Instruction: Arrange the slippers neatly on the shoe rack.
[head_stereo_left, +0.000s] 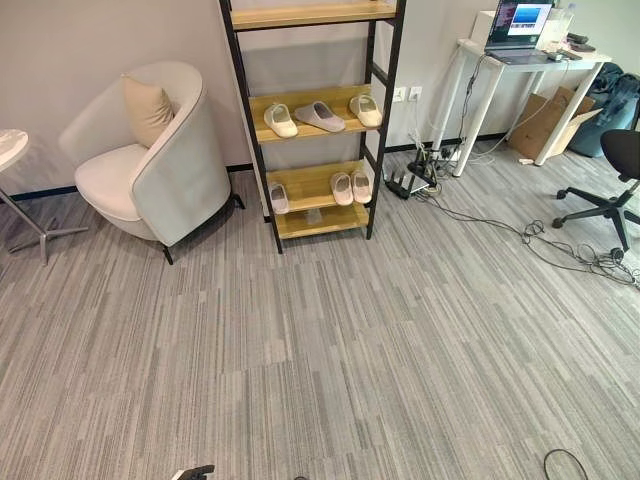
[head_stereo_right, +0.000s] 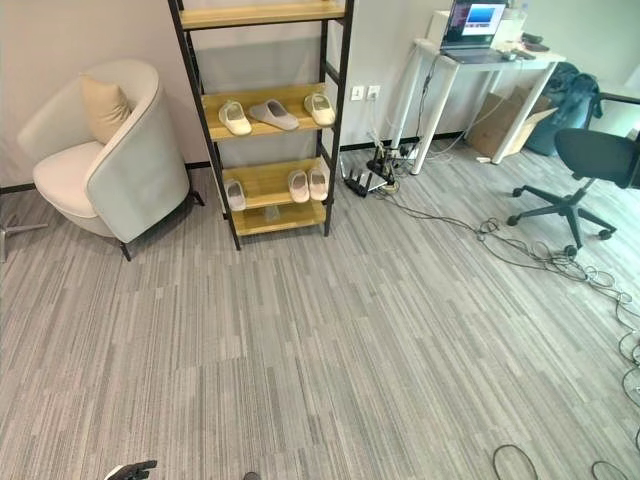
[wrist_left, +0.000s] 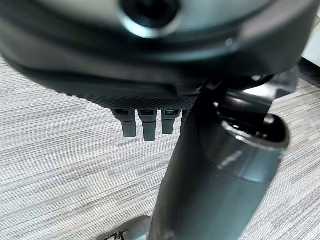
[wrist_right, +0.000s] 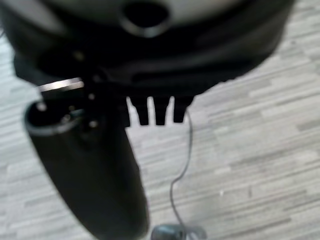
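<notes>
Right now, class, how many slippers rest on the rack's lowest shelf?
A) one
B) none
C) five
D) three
D: the lowest shelf of the shoe rack holds one slipper at its left end and a pair side by side towards its right end.

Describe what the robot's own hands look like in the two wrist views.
The left hand is dark, nearly black: a broad rounded bulk with a finely textured strip along its edge, a row of short squared fingers and a thick, glossy, tube-shaped thumb with a hollow end. The right hand looks alike: black bulk, a row of stubby fingers, a fat dark thumb with a small bright metal piece near its base. Neither thumb shows a white cover.
</notes>
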